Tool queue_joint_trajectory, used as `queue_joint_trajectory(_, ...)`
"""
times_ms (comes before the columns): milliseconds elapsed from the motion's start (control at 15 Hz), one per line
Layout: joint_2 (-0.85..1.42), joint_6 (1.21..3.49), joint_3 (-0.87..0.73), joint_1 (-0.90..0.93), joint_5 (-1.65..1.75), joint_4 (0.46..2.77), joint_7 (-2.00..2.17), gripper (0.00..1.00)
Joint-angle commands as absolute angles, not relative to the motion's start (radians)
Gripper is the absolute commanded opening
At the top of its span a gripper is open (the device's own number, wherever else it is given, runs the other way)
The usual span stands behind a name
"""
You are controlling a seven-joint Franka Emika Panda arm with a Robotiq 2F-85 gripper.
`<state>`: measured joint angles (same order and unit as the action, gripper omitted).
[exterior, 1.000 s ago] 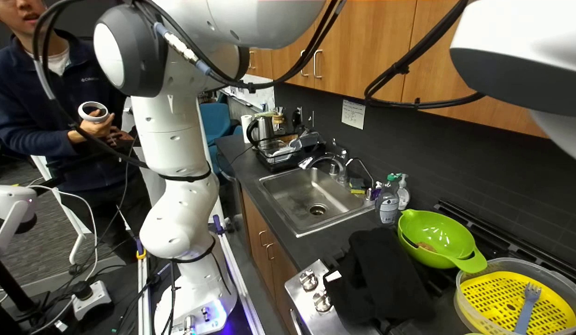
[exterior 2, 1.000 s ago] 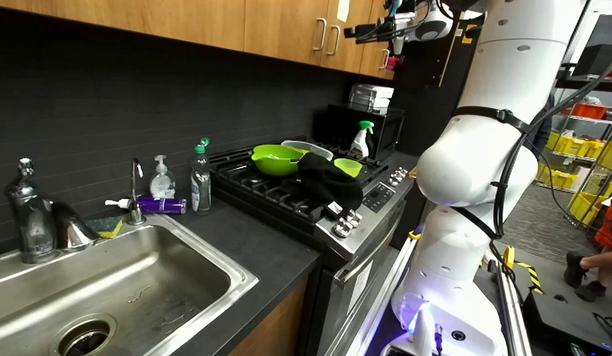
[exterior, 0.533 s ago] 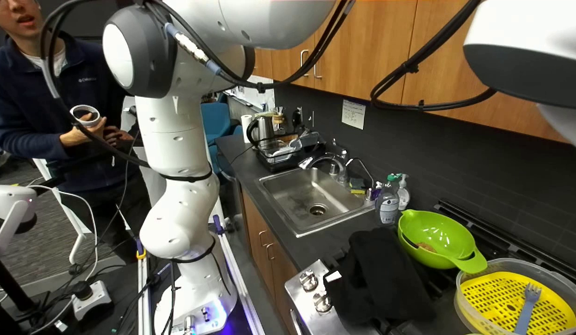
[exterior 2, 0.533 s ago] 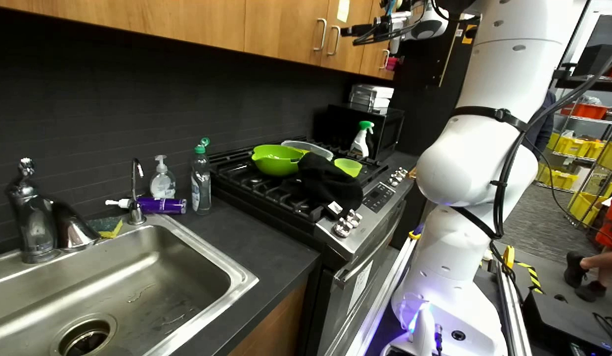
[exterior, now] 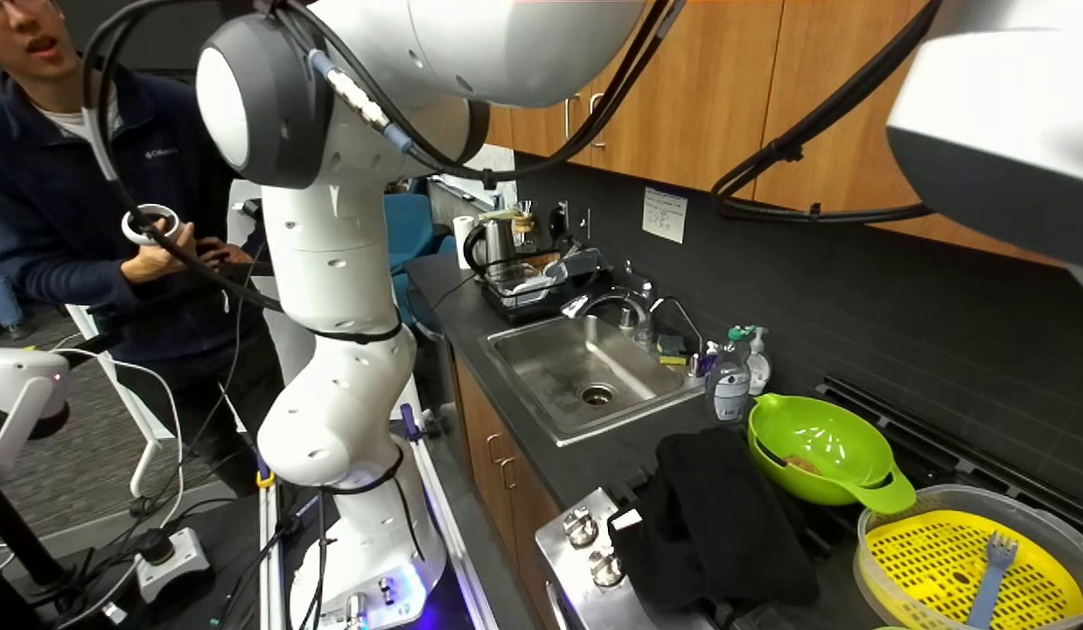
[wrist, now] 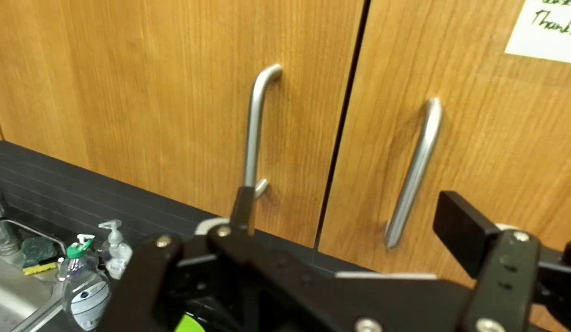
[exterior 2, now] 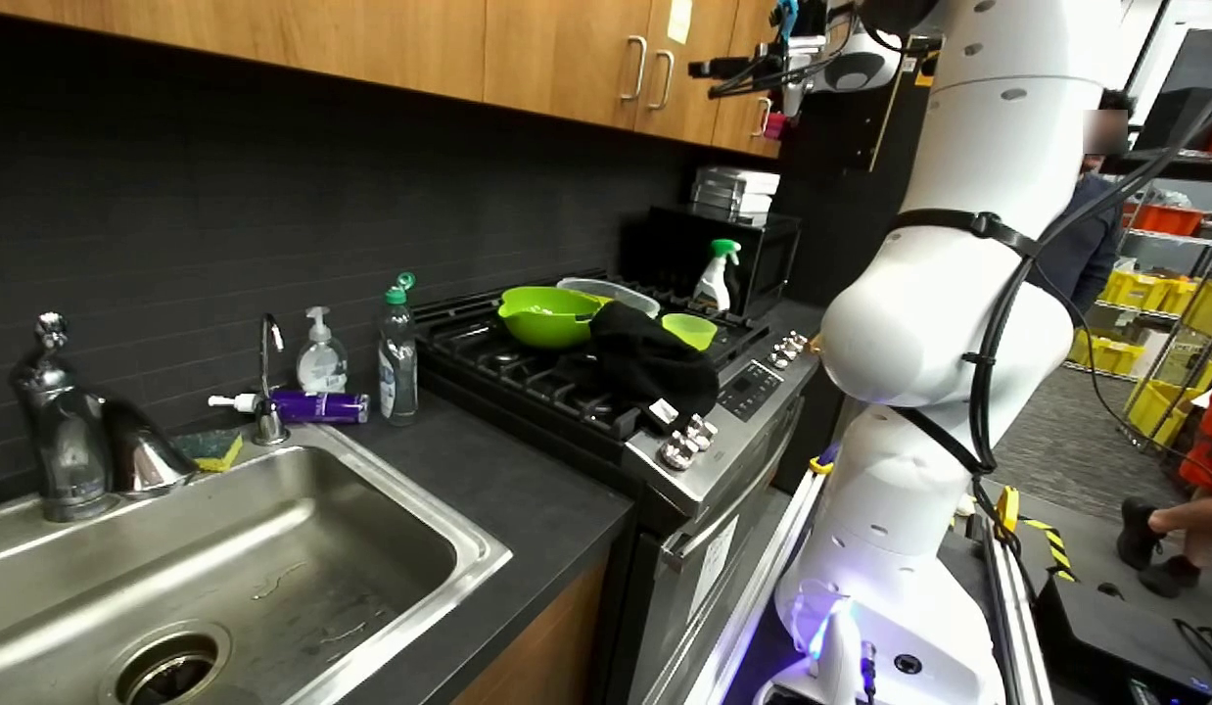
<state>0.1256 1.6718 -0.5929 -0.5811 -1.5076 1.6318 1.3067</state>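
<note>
In the wrist view, the lower bend of a cabinet handle [wrist: 253, 124] is hidden by a fingertip [wrist: 242, 210] of the gripper [wrist: 347, 213], a paper note [wrist: 546, 34] is cut off by the top and right edges, and only a corner of a green thing [wrist: 189, 324] is shown. In an exterior view, a clear container [exterior 2: 630, 296] is partly covered by the green bowl [exterior 2: 547, 321], and a bystander's face [exterior 2: 1105, 132] is blurred. The writing on a wall note [exterior: 664, 215] is too small to be read.
</note>
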Motion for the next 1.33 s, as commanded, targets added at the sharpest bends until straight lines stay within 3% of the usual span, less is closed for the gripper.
queue_joint_trajectory(0,0.168,1.664,-0.573,-0.611,-1.611,1.597,1.312,1.0)
queue_joint_trajectory(1267,0.196,1.673,-0.492,-0.663,-1.743,1.632,1.312,1.0)
